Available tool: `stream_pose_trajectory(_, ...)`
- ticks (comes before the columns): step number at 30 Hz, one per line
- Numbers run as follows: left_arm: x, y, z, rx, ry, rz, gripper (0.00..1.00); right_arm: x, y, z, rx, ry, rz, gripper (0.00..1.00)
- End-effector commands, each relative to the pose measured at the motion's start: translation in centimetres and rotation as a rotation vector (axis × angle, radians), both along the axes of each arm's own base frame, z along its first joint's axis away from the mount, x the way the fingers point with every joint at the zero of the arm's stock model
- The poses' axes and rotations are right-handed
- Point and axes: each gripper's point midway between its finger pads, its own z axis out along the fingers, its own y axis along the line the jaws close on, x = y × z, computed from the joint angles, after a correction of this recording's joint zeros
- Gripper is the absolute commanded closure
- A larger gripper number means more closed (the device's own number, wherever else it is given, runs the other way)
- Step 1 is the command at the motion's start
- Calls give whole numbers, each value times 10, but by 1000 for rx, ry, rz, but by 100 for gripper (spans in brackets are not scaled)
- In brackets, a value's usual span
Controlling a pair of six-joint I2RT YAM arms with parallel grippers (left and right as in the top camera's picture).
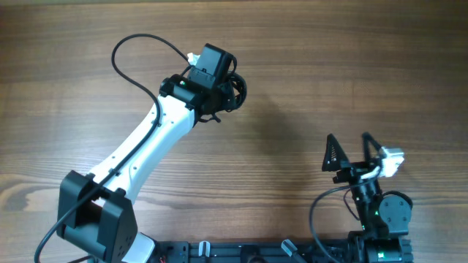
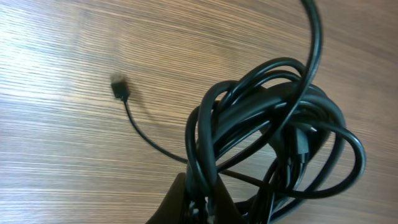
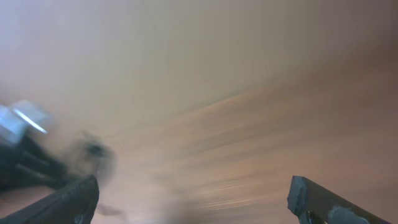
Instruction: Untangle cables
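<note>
Left end effector (image 2: 198, 206): pinched fully closed, strands of the cables (image 2: 273, 112) running straight into the pinch at the bottom of the left wrist view. Sits over the upper middle of the desk (image 1: 314, 66), bundle right at the fingertips. Lifted off the wood.

Right end effector (image 1: 351, 151): spread wide, nothing between the fingers. Low on the right by its own base, well apart from the bundle.

Desk: brown wood-grain top, matte, streaks running left-right in overhead. Nothing of the room visible past the desk. Black mounting rail (image 1: 241, 252) along the bottom edge of overhead.

Right wrist view badly blurred: tan surface, two dark fingertips at the lower corners, a smeared white-and-dark shape at left, can't tell what.

Cables: black, glossy, wound into one tight knot of overlapping loops, several strands crossing through the middle.
- One bigger loop bulging out lower right in the left wrist view.
- One cord heading up out of frame.
- Single thin tail (image 2: 146, 139) leaving the knot to the left, in the air above the wood, ending in a small dark plug (image 2: 118, 85), slightly out of focus.
- Can't count separate cords.

Arm's own thicker wire (image 1: 146, 36) arcing over the desk upper left, apart from the knot.
</note>
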Motion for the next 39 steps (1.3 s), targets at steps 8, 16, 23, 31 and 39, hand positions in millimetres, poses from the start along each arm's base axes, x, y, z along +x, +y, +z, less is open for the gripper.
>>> stream_pose_trajectory(8, -1, -23, 16, -271, 69, -81, 96, -1, 5, 3, 570, 118, 32, 0)
stream_pose_trajectory(16, -16, -31, 16, -220, 29, -388, 96, -10, 27, 27, 397, 161, 149, 1)
stream_pose_trajectory(23, -56, -41, 14, -255, 83, -662, 96, -2, 61, 36, 328, 379, 340, 0)
stream_pose_trajectory(31, -94, -66, 41, -465, 91, -864, 96, 33, 97, 9, 593, 615, 536, 16)
stream_pose_trajectory(39, -110, -80, 53, -455, 62, -931, 96, 55, 132, -3, 830, 745, 795, 16)
